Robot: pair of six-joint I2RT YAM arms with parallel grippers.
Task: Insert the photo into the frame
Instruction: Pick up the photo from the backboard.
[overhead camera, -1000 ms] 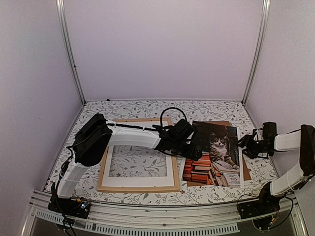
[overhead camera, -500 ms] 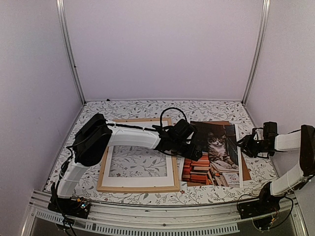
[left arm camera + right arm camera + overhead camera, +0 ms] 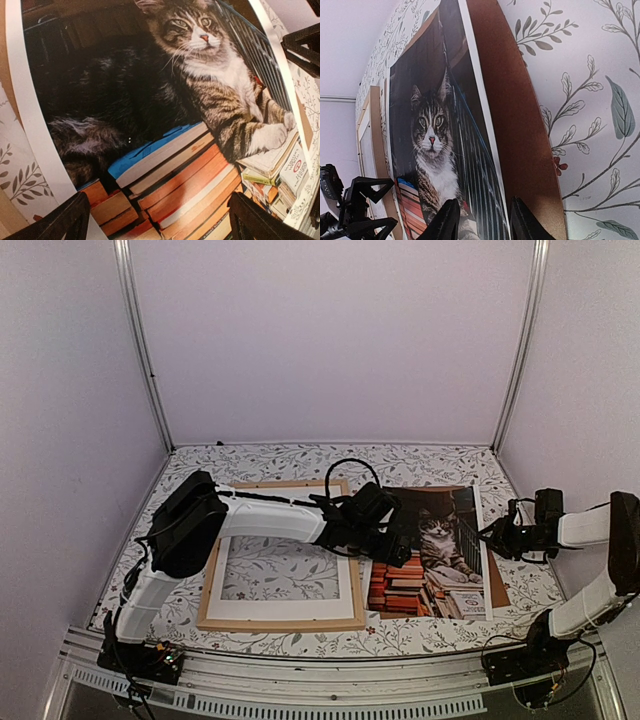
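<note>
The photo point(image 3: 430, 555), a tabby cat among orange books, lies on a brown backing board point(image 3: 497, 585) right of the frame point(image 3: 280, 623). The frame is light wood and lies flat. My left gripper point(image 3: 388, 543) hovers wide open over the photo's left part, its fingers point(image 3: 65, 220) spread above the printed books point(image 3: 165, 175). My right gripper point(image 3: 493, 533) is at the photo's right edge. In the right wrist view that white-bordered edge point(image 3: 485, 150) stands raised off the board point(image 3: 515, 115) and runs between the two fingers point(image 3: 447, 220). The jaws are partly closed, with a gap still showing.
A white mat point(image 3: 285, 607) sits inside the frame. The table carries a leaf-patterned cloth point(image 3: 300, 460) and is walled at the back and sides. The left arm reaches across the frame's upper right. The left gripper's fingers show at the lower left of the right wrist view point(image 3: 355, 200).
My right gripper's jaws have narrowed around the photo's right edge, and that edge has lifted and shifted left, baring more of the brown board. The left arm has stayed put.
</note>
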